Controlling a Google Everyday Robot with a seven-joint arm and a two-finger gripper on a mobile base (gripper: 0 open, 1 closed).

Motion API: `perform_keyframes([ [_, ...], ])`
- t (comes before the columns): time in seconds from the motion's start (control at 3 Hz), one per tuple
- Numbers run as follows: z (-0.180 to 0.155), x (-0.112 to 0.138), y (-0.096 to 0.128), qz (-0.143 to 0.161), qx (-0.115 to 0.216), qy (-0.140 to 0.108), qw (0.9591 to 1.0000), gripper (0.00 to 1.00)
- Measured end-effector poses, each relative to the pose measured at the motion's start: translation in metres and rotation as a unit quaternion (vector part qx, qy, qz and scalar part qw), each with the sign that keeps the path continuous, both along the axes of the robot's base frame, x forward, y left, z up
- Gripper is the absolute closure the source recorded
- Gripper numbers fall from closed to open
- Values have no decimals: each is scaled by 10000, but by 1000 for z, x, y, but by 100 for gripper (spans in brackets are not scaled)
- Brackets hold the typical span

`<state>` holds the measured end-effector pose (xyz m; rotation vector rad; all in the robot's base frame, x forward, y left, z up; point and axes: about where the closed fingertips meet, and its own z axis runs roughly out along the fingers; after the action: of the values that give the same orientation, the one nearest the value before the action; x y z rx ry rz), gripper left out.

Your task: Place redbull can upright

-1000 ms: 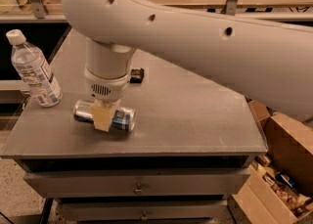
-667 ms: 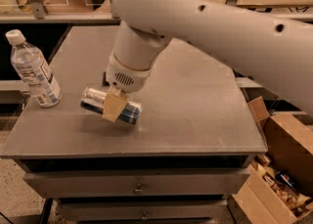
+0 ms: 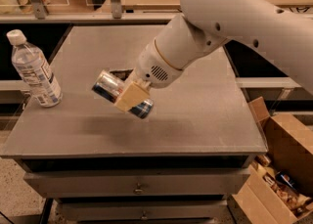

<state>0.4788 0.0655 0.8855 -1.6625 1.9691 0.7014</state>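
So since a second ago the redbull can (image 3: 106, 87) has come up off the table (image 3: 195, 120). It was lying flat under the arm, and now it hangs in the air over the front-left part of the top, tilted with its silver end pointing up-left. The gripper (image 3: 128, 97) is clamped around the can's middle, and one tan finger pad (image 3: 131, 96) sits across the front of it.

The water bottle (image 3: 34, 71) stands upright near the left edge, cap on, well apart from the can. On the floor to the right is an open cardboard box (image 3: 266, 120) with assorted stuff inside that I can't make out. The drawers (image 3: 139, 183) under the table are closed.
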Motion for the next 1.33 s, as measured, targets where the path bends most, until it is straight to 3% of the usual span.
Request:
perform_keyframes([
  [0.33, 0, 0, 0, -1, -6, 0, 10000, 100],
  [0.67, 12, -1, -21, -102, 198, -132, 9997, 100],
  [1.0, 30, -6, -55, -305, 755, -469, 9956, 100],
  [1.33, 45, -3, -94, -432, 1704, -710, 9819, 100],
])
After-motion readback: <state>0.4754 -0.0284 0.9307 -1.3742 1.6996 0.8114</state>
